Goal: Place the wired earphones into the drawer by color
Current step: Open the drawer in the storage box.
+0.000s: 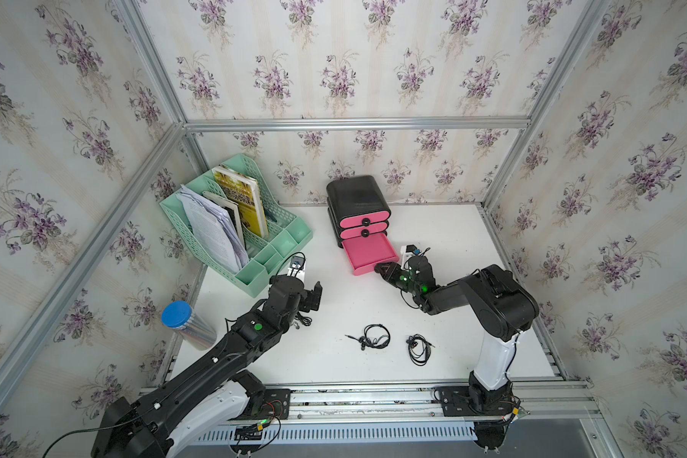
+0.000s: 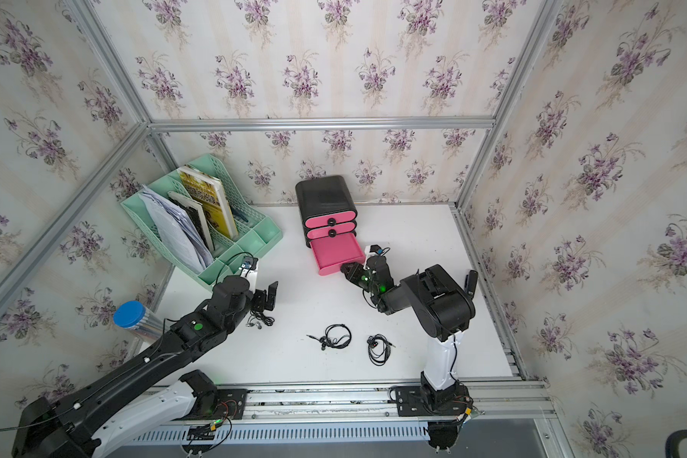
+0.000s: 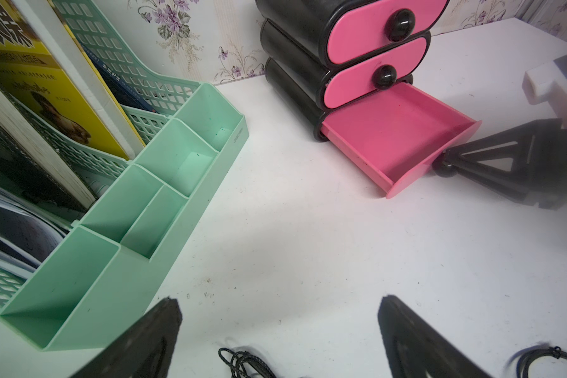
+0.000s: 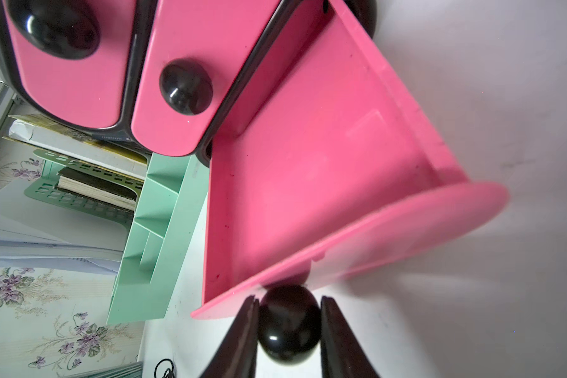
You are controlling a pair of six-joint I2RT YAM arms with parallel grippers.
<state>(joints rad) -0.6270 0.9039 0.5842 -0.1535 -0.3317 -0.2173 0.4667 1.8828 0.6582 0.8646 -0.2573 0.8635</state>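
The pink plastic drawer (image 4: 308,163) is smooth, its black knob (image 4: 288,327) glossy, the tabletop (image 1: 354,309) matt.

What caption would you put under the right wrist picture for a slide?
The right tool grips the black knob of the pulled-out, empty pink bottom drawer.

Lettering, as found:
- Yellow book (image 3: 30,75) in the green file organizer (image 3: 210,183): Chinese characters in black on the cover (cropped and blurred, not readable).
- Organizer's front corner: small embossed mark (image 3: 238,135), too faint to read.

No text is legible.
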